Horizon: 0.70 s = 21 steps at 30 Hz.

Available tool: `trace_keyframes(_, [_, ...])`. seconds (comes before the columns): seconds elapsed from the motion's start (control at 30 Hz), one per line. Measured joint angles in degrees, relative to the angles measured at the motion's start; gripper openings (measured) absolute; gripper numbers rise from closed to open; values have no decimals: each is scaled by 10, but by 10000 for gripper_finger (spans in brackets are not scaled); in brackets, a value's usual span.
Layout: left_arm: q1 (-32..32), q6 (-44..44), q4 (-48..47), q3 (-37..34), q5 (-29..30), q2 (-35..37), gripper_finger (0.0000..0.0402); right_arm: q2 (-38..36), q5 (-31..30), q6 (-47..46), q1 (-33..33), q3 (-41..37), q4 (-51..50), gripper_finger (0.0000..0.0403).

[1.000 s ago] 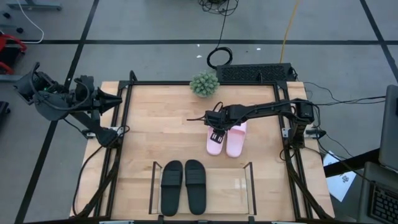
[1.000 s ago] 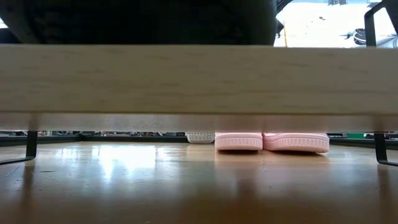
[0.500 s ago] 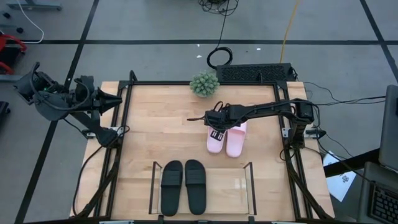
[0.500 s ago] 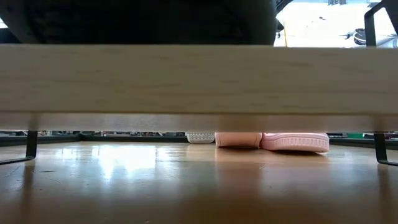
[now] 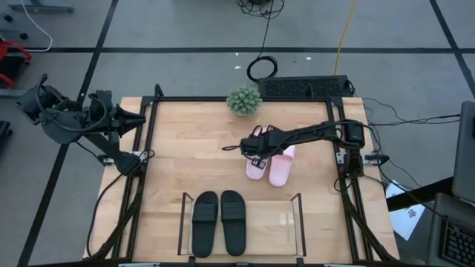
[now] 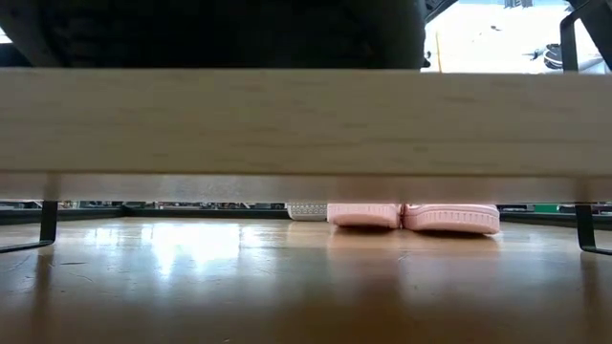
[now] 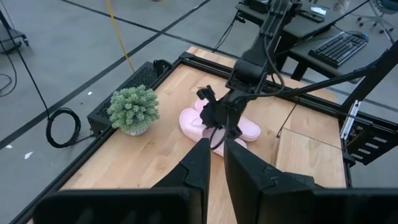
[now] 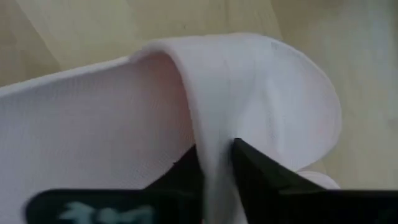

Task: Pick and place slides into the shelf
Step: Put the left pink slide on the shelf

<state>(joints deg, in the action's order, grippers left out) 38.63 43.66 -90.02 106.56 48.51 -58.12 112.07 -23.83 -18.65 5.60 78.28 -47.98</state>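
The pale pink pair (image 5: 269, 165) lies side by side right of the table's centre, well apart from the shelf (image 5: 289, 222) at the table's six-o'clock edge. The right gripper (image 8: 214, 163) sits over the left pink slide (image 5: 256, 169), its fingers pinching that slide's wide strap (image 8: 217, 99). The black pair (image 5: 219, 221) lies in the shelf's left half. The left gripper (image 7: 213, 155) waits off the table's ten-o'clock corner, fingers nearly pressed together, holding nothing. A potted plant (image 5: 243, 99) stands at twelve o'clock.
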Motion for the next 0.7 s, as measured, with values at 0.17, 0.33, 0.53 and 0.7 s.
trace_keyframes(0.17, [0,0,0,0,0,0,47,-21,-14,12,-4,-2,-4,9])
trace_keyframes(0.33, [0,0,0,0,0,0,47,-52,-31,7,-4,-3,-19,5])
trace_keyframes(0.53, [0,0,0,0,0,0,47,-94,-51,-2,-6,-3,-26,3])
trace_keyframes(0.7, [0,0,0,0,0,0,47,-128,-63,-4,-10,9,-43,2])
